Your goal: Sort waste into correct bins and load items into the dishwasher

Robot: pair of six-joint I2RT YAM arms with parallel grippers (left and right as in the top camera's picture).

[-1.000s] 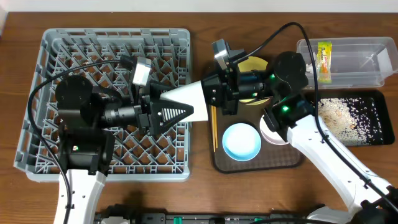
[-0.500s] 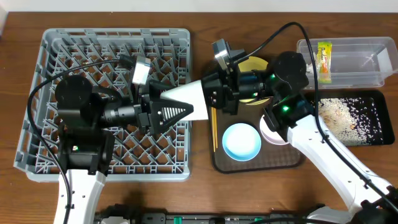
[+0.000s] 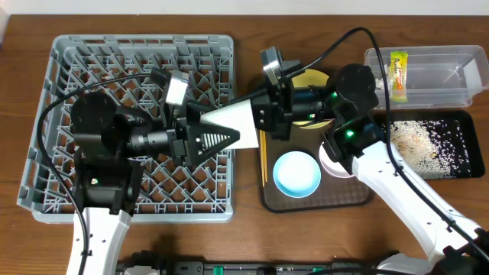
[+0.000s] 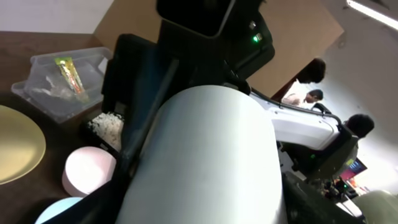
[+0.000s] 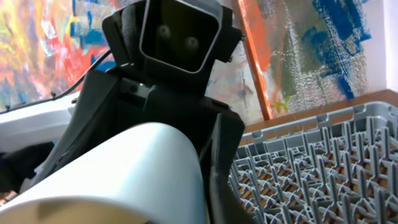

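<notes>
Overhead view, mid-handover above the right edge of the dishwasher [image 3: 69,69]. Shows right end effector [image 3: 261,126] pinched together on the rim of the white bowl [image 3: 229,118]. Shows left end effector [image 3: 228,137] spread wide across the bowl's narrower base end and apparently bearing on it. Matches both wrist views, each filled by the bowl's pale wall with the opposite arm's housing just behind. Held on its side in the air, clear of the pegs, presumably to pass from the arm beside the brown serving tray [image 3: 321,202] to the arm over the rack. Resting on that tray: light blue bowl [image 3: 297,174], white cup [image 3: 332,162], chopsticks [image 3: 262,164], with yellow plate [image 3: 312,78] at its far end. Farther right on the table [image 3: 23,15]: wrapper [image 3: 398,72] in the clear tub [image 3: 428,95], rice scraps [image 3: 428,145] in the black tray [image 3: 458,122], judged sorted.
</notes>
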